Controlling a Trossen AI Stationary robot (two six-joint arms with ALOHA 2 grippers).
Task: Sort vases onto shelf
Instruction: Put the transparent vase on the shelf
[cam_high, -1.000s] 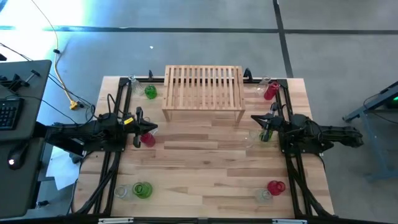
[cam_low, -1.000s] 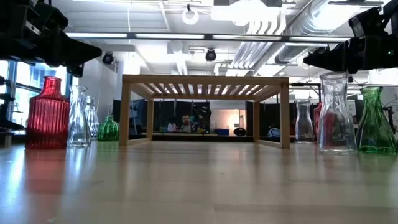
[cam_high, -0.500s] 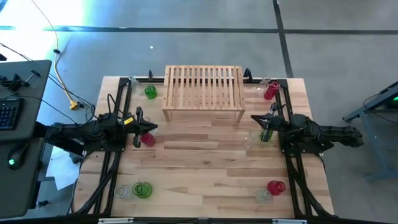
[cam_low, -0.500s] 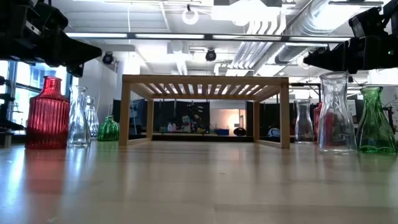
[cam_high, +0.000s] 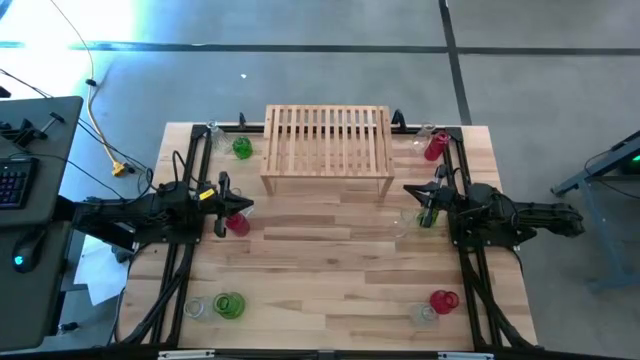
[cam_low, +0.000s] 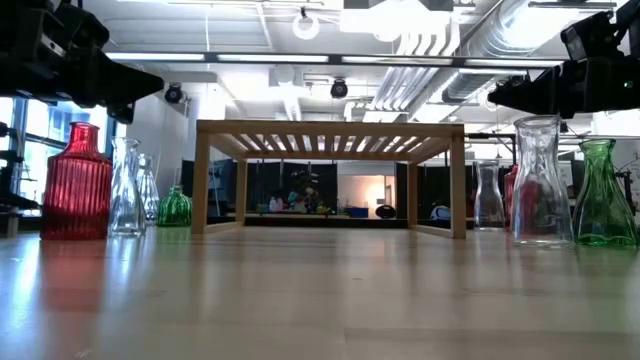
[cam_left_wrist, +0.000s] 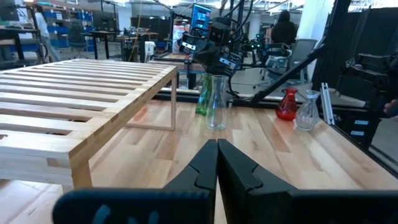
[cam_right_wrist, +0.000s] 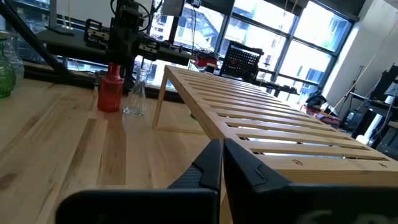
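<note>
The light-wood shelf (cam_high: 327, 150) stands on its legs at the table's far middle. Small glass vases stand upright in pairs. A red vase (cam_high: 237, 222) and a clear one (cam_low: 126, 190) stand below my left gripper (cam_high: 232, 205). A green vase (cam_high: 428, 215) and a clear one (cam_low: 540, 182) stand below my right gripper (cam_high: 420, 195). Both grippers are shut, hover above vase height and point toward the table's middle. In the wrist views the left gripper (cam_left_wrist: 217, 155) and the right gripper (cam_right_wrist: 222, 155) each show their fingertips together.
More pairs stand at the corners: green (cam_high: 242, 148) and clear far left, red (cam_high: 435, 147) and clear far right, green (cam_high: 229, 305) and clear near left, red (cam_high: 443, 300) and clear near right. Bare planks lie between the arms (cam_high: 330, 260). A desk with a keyboard (cam_high: 15, 180) stands left of the table.
</note>
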